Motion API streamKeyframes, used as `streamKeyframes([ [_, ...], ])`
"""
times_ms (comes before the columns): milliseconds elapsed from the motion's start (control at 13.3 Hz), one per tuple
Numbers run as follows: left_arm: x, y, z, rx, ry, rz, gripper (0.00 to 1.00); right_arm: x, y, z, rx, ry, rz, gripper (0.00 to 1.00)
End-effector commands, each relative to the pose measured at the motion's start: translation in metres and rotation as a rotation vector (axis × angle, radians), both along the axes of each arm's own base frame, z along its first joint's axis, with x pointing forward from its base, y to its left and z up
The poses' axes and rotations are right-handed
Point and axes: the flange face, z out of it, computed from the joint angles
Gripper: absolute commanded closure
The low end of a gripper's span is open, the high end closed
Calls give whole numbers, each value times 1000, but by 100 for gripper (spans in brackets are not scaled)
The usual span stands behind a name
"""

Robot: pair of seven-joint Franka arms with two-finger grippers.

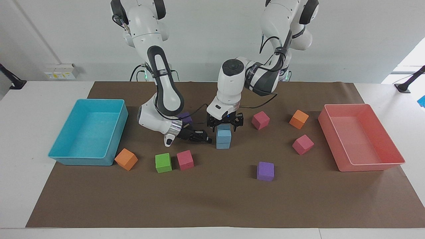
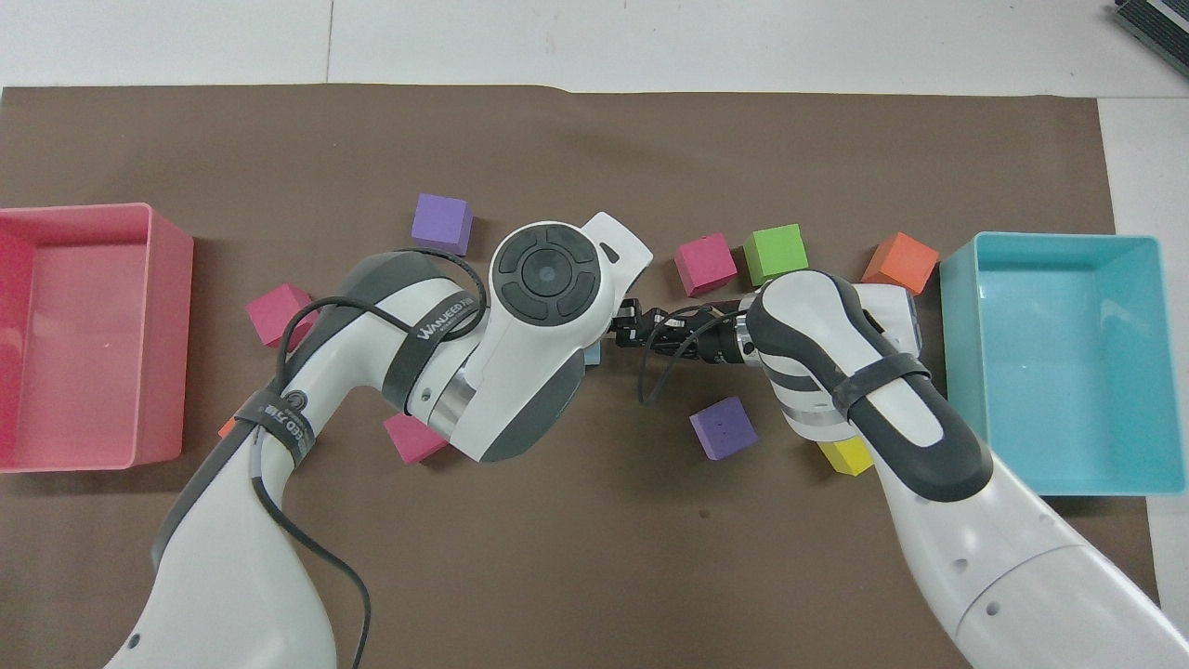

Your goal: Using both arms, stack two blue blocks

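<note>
Stack: you see the two blue blocks (image 1: 223, 137) one on the other mid-table | left gripper (image 1: 224, 123) directly over the top block, jaws spread wide, holding nothing | right gripper (image 1: 203, 138) low beside the stack, toward the right arm's end, fingertips closed, empty | overhead view hides the stack under the left wrist; only the facing view shows it.

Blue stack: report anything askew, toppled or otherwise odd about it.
Nothing stands out. The upper blue block sits squarely on the lower blue block, edges roughly aligned. The left gripper is just above with jaws open; the right gripper is beside the stack, shut.
</note>
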Motion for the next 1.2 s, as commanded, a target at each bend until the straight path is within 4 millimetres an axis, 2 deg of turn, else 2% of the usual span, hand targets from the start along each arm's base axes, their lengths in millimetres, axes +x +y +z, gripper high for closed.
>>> streamKeyframes([
  [0, -9, 14, 27, 22, 5, 22, 0, 4, -8, 8, 5, -46, -8, 100],
  [150, -11, 39, 47, 50, 31, 34, 0, 7, -8, 24, 9, -45, -35, 100],
  [225, -20, 53, 57, 65, 43, 46, 0, 8, -9, 32, 12, -45, -46, 100],
  [300, -26, 76, 68, 67, 37, 57, 0, 10, -12, 38, 14, -43, -58, 94],
  [450, -46, 111, 81, 82, 33, -2, 0, 13, -20, 48, -14, -49, -53, 39],
  [599, -58, 142, 87, 95, 32, -50, 0, 16, -29, 58, -33, -47, -62, 0],
  [824, -52, 174, 85, 113, 55, -84, 0, 21, -46, 81, -63, -50, -82, 0],
  [974, -42, 209, 105, 104, 27, -89, 0, 25, -60, 103, -191, -52, -44, 0],
  [1124, -38, 230, 122, 107, 27, -78, 0, 27, -68, 124, -322, -61, -10, 0],
])
